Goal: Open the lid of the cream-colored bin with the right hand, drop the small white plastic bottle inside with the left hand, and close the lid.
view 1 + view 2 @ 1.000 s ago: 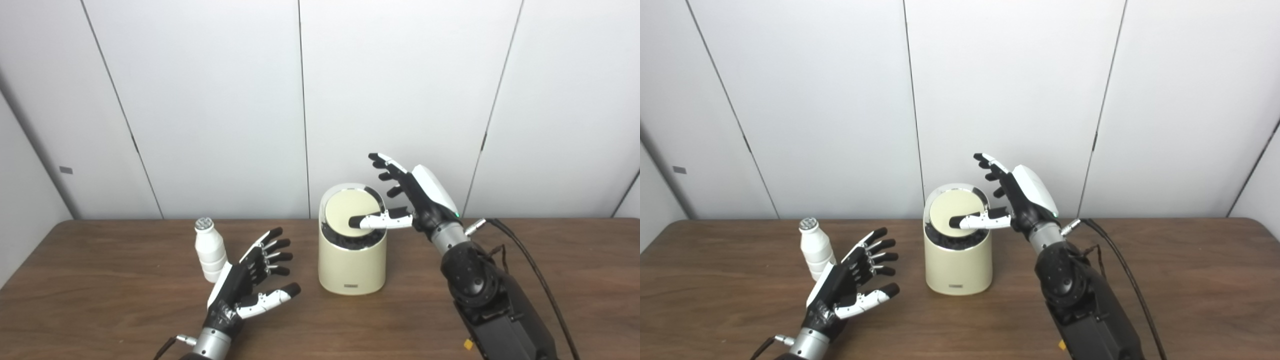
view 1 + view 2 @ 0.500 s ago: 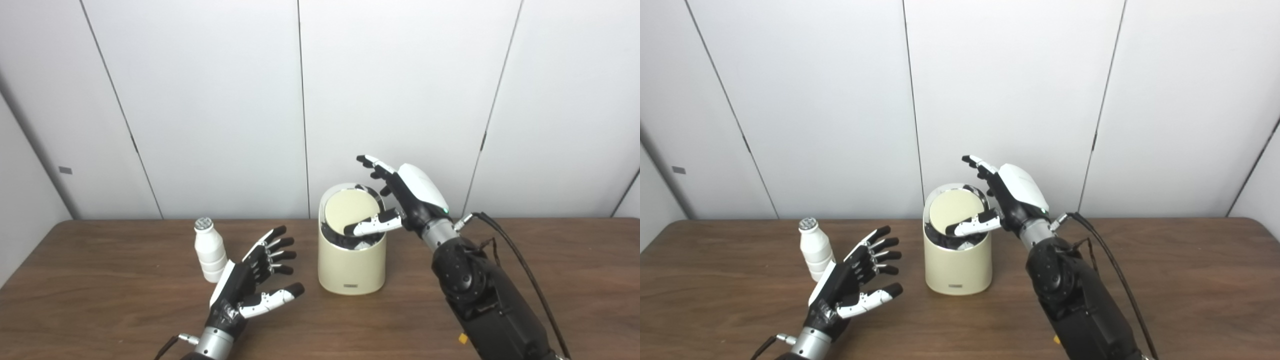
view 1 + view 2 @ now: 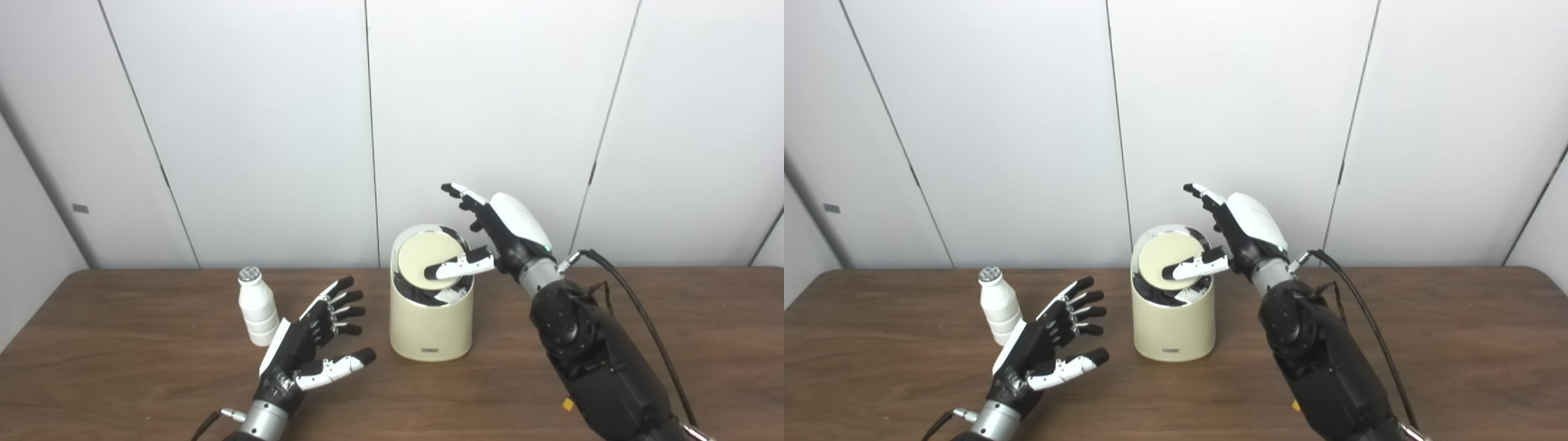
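Step in hand: opening the lid (image 3: 427, 260) of the bin (image 3: 431, 324) with my right robot hand (image 3: 499, 236). That hand is open, fingers spread above the bin's far rim, gripping nothing; only the thumb lies across the lid's right half, pressing it. The lid sits level in the mouth, with dark reflections showing in the shiny rim along its near edge, so I judge it still closed.

To do this well: I'd keep the thumb pressing near the lid's edge, not its centre, so it tips. Push straight down, not sideways, or the light bin may slide on the surface (image 3: 122, 361). Hold the lid down until the drop is done.

The bottle (image 3: 256, 305) stands upright on the surface, left of the bin, untouched. My left robot hand (image 3: 306, 352) is open and empty, palm turned sideways toward the bin, just beside the bottle on its right. It needs to wrap the bottle's body next.
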Action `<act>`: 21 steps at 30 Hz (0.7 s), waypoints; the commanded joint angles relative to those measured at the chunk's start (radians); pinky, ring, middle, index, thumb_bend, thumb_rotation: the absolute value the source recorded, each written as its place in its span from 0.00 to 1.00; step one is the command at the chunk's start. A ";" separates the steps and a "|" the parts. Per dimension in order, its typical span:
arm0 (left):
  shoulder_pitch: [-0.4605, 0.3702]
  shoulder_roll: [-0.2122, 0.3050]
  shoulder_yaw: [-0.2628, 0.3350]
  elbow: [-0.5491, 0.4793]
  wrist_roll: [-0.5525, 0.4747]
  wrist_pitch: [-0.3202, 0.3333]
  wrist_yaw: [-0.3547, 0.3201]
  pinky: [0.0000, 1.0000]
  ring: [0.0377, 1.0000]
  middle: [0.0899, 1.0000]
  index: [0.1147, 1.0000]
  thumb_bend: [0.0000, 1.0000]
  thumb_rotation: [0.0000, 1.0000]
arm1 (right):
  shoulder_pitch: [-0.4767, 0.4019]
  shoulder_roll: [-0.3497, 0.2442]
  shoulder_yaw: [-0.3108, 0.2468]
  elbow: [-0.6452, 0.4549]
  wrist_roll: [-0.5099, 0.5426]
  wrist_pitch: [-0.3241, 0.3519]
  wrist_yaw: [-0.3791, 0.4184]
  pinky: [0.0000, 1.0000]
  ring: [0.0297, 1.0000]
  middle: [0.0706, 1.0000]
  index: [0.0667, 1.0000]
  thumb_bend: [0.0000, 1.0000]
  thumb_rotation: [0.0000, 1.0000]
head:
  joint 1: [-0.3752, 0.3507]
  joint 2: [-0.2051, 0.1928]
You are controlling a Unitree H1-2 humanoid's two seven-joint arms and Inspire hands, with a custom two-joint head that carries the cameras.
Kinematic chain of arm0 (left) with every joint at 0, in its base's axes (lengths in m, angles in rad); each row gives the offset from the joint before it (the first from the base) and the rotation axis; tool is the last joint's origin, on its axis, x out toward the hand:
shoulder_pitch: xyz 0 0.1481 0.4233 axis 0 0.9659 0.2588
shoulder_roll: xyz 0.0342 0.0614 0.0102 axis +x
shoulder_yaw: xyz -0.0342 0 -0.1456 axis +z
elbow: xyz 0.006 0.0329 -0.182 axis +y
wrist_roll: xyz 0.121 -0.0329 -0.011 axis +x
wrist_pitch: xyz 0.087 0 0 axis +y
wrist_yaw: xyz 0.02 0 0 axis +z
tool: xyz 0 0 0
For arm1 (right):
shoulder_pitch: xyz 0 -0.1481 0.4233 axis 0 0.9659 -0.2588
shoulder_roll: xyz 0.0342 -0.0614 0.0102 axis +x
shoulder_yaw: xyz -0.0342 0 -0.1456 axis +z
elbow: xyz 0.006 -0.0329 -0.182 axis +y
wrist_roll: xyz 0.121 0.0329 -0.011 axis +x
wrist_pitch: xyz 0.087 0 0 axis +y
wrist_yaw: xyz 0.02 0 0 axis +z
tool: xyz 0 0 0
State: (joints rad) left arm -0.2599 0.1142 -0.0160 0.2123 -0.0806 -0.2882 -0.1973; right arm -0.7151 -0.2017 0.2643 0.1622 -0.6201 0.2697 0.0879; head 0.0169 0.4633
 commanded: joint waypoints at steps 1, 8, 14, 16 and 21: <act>-0.023 0.002 0.001 -0.032 -0.005 -0.010 0.001 0.70 0.78 0.84 0.92 0.76 0.19 | -0.061 -0.015 -0.012 -0.032 -0.010 -0.007 -0.006 0.68 0.85 0.90 0.90 0.90 0.30 | 0.000 0.004; -0.019 0.003 0.000 -0.038 -0.007 -0.003 -0.001 0.70 0.78 0.84 0.92 0.75 0.19 | -0.064 -0.028 -0.005 -0.027 -0.015 -0.003 0.004 0.70 0.86 0.90 0.90 0.89 0.27 | -0.001 0.008; -0.017 0.001 -0.004 -0.042 0.009 0.000 0.007 0.69 0.78 0.83 0.91 0.76 0.21 | -0.068 -0.031 0.004 -0.023 -0.026 0.007 0.016 0.68 0.85 0.90 0.89 0.89 0.27 | 0.004 0.016; -0.018 0.001 -0.006 -0.046 0.015 0.001 0.010 0.69 0.77 0.83 0.91 0.76 0.22 | -0.069 -0.029 0.005 -0.031 -0.028 0.023 0.029 0.69 0.86 0.90 0.90 0.89 0.26 | 0.005 0.025; -0.019 -0.004 -0.009 -0.057 0.016 0.015 0.012 0.69 0.78 0.84 0.91 0.76 0.21 | -0.075 -0.032 0.013 -0.034 -0.030 0.013 0.042 0.70 0.86 0.90 0.90 0.91 0.26 | 0.013 0.029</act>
State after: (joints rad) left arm -0.2558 0.1130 -0.0250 0.1939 -0.0629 -0.2596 -0.1929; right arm -0.7326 -0.2261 0.2765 0.1553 -0.6410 0.2945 0.1307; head 0.0291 0.4924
